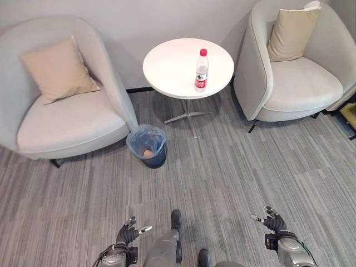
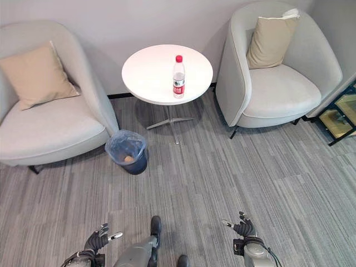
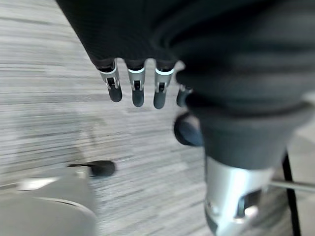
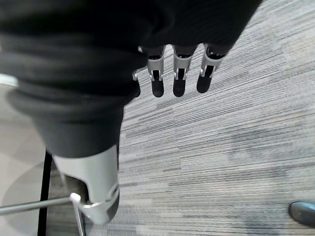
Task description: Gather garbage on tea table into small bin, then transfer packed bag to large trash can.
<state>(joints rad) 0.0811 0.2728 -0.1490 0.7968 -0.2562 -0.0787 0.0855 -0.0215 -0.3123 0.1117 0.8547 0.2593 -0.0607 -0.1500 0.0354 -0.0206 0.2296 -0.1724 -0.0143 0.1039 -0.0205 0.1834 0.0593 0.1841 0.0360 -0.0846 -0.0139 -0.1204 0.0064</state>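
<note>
A clear plastic bottle point(image 1: 201, 70) with a red cap and red label stands upright on the round white tea table point(image 1: 172, 64). On the floor left of the table sits the small dark bin point(image 1: 147, 146), lined with a blue bag; a small tan piece of rubbish lies inside. My left hand point(image 1: 127, 234) hangs low at the bottom left and my right hand point(image 1: 273, 222) at the bottom right. Both are open and empty, far from the table and bin. In the wrist views the fingers point(image 3: 137, 88) of the left and the fingers point(image 4: 179, 73) of the right hang straight above the carpet.
Two light grey armchairs flank the table, the left armchair point(image 1: 61, 122) and the right armchair point(image 1: 300, 83), each with a beige cushion. Grey striped carpet point(image 1: 233, 178) lies between me and the table. A dark shelf frame point(image 2: 339, 119) stands at the far right.
</note>
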